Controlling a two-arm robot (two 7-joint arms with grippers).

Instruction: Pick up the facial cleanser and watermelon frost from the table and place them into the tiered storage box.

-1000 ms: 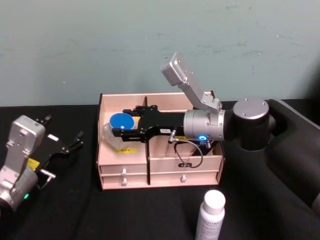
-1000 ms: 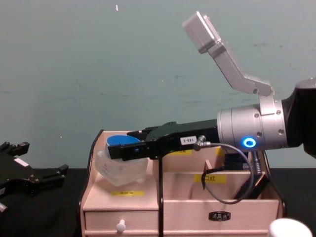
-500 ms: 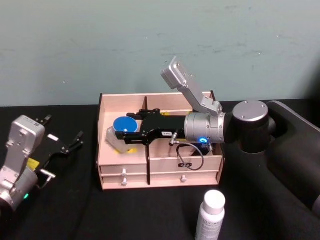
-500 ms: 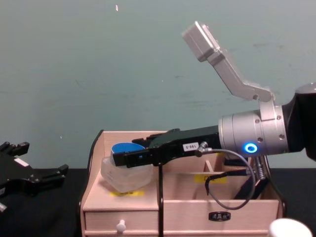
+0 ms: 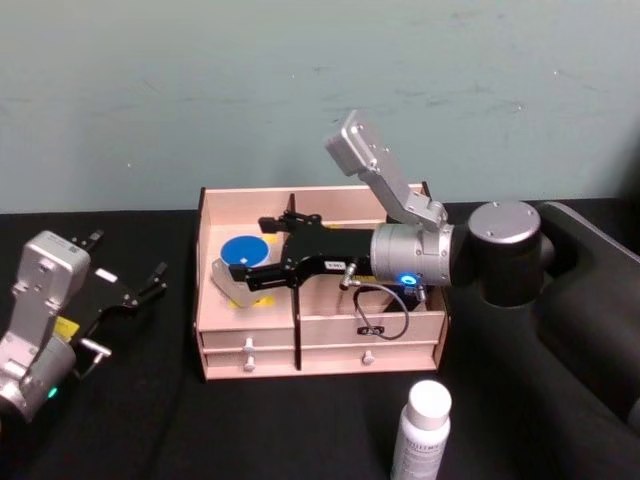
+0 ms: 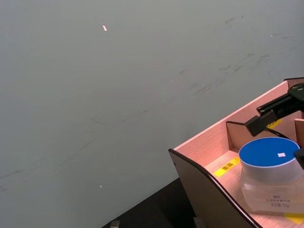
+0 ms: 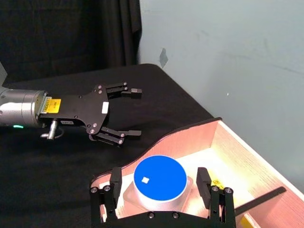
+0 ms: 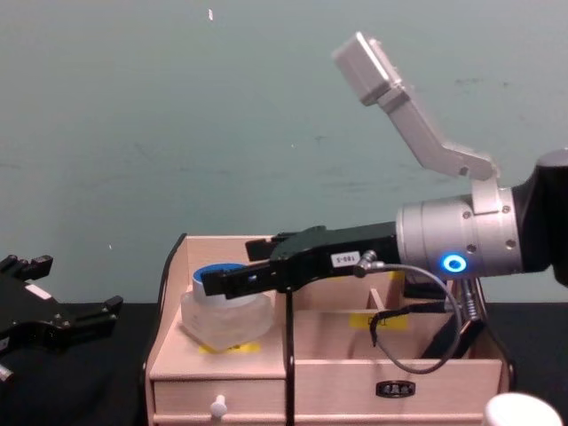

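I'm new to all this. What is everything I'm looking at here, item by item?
tiered storage box: one, pale pink wood with yellow labels and three small drawers, mid-table against the wall
jar: one, clear with a blue lid, upright in the box's left compartment
white bottle: one, white, on the table in front of the box
table: one, covered in black cloth
wall: one, pale teal, behind the table
right gripper: one, black on a silver arm, reaching into the box, fingers open either side of the jar
left gripper: one, black, open, low over the table left of the box
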